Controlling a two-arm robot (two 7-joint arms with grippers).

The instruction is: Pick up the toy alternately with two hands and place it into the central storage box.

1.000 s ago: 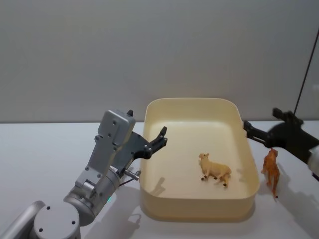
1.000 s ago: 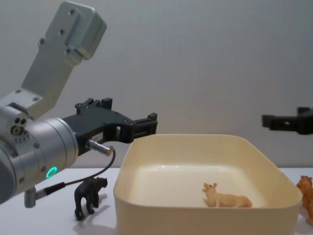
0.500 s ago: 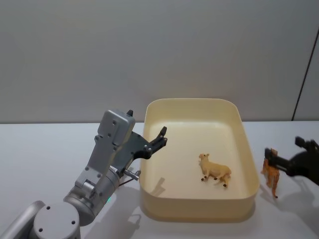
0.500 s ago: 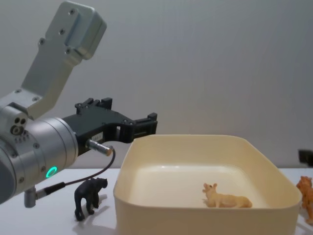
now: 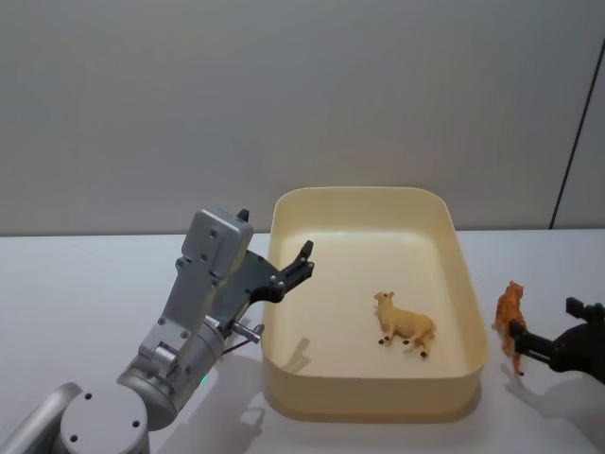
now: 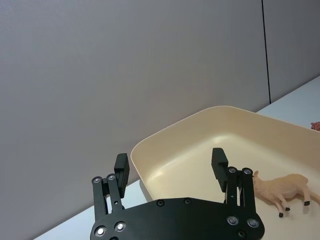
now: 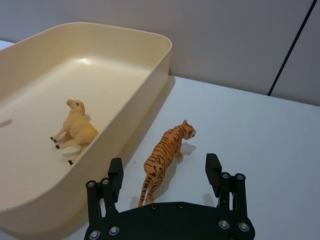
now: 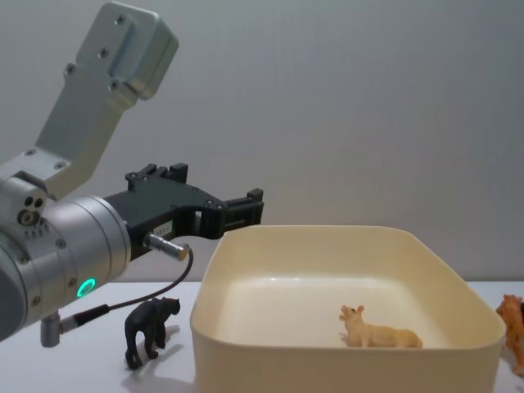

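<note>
Backing wall (image 5: 284,95): plain grey, behind everything.
Surface (image 5: 76,284): white, carrying the box and the toys.
Central storage box (image 5: 369,402): mid-surface, with a tan toy animal (image 5: 406,323) inside.
Left gripper (image 6: 170,161): hangs beside the box's left wall, fingers wide and empty, with a black toy animal (image 8: 150,326) below.
Right gripper (image 7: 165,165): low, to the right of the box, fingers wide and empty.
Tiger toy (image 7: 167,145): stands just beside the box's right wall. Its tail end is between the right fingers, its long axis runs away from them, and the right arm is nearer.

Lab — plain grey wall (image 5: 284,95) w/ white table (image 5: 76,284)
</note>
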